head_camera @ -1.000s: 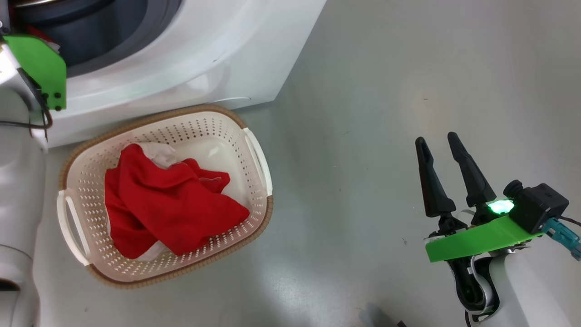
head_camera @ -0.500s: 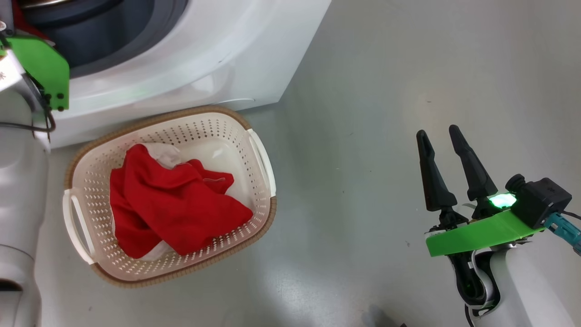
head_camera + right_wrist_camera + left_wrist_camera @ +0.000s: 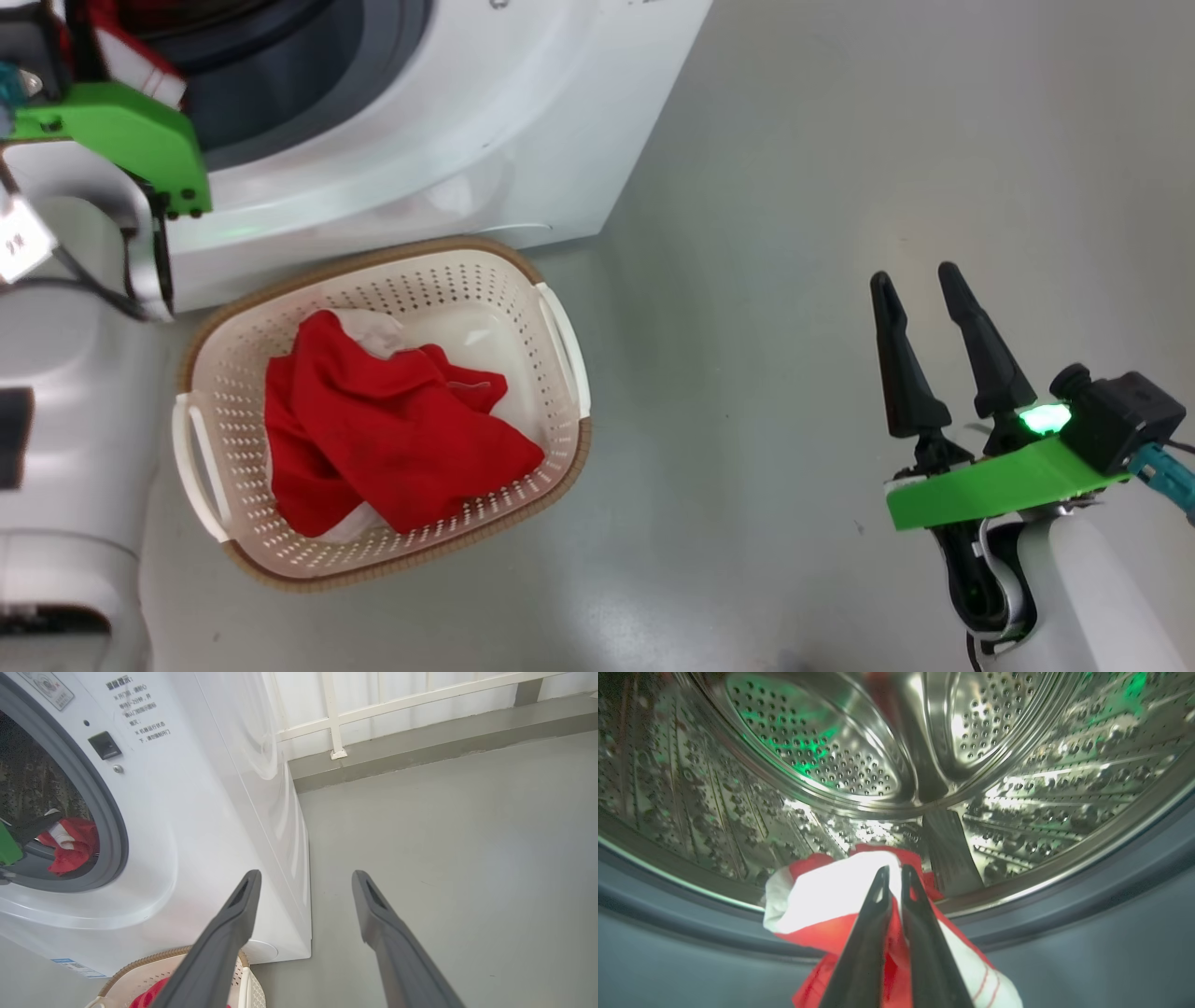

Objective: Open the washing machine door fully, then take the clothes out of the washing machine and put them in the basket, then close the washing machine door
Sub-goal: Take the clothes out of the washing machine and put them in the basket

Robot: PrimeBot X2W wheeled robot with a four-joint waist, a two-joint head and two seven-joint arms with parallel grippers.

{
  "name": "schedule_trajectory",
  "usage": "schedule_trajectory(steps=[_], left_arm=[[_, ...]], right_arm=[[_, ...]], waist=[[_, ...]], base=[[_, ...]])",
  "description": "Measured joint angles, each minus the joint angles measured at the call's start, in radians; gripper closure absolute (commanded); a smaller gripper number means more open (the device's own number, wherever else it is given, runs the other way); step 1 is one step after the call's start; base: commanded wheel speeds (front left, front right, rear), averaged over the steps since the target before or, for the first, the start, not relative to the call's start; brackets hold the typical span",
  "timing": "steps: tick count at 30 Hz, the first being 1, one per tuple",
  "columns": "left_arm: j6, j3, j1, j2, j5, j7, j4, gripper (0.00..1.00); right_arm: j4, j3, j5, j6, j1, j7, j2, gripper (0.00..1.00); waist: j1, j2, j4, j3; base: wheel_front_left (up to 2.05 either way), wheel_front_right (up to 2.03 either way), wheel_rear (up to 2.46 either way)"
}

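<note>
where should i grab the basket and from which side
Best by the handle of the basket on the side nearest the right gripper, coming down from above. It is a thin bar standing off the wall, so probably easy to close on, and the clothes lie clear of it.

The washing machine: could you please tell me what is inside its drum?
A red-and-white garment at the drum's front edge, pinched between the left gripper's fingers. Anything beneath the cloth is hidden.
</note>
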Motion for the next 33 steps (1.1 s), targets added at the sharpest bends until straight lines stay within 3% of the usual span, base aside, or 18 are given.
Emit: schedule_trajectory(steps=[5,15,26,33], left_arm=[[0.000,0.023,0.137,-0.008,-0.019,0.000,-0.255,1.00],[-0.019,0.075,0.369,-0.066,-0.018,-0.005,-0.619,1.00],[-0.052,0.114,0.548,-0.123,0.014,-0.007,-0.930,1.00],[-0.053,0.104,0.594,-0.130,0.026,-0.007,-1.127,1.00]], right_arm=[[0.001,-0.001,-0.009,0.000,0.016,0.000,0.000,0.00],[-0.001,-0.003,-0.017,0.000,0.040,0.000,-0.002,0.00],[-0.001,-0.003,-0.019,0.000,0.066,0.000,-0.013,0.00],[-0.002,-0.003,-0.022,0.000,0.073,0.000,-0.019,0.00]], waist=[[0.0000,0.0000,0.015,-0.021],[0.0000,0.0000,0.040,-0.044],[0.0000,0.0000,0.059,-0.075],[0.0000,0.0000,0.071,-0.073]], base=[[0.00,0.00,0.00],[0.00,0.00,0.00],[0.00,0.00,0.00],[0.00,0.00,0.00]])
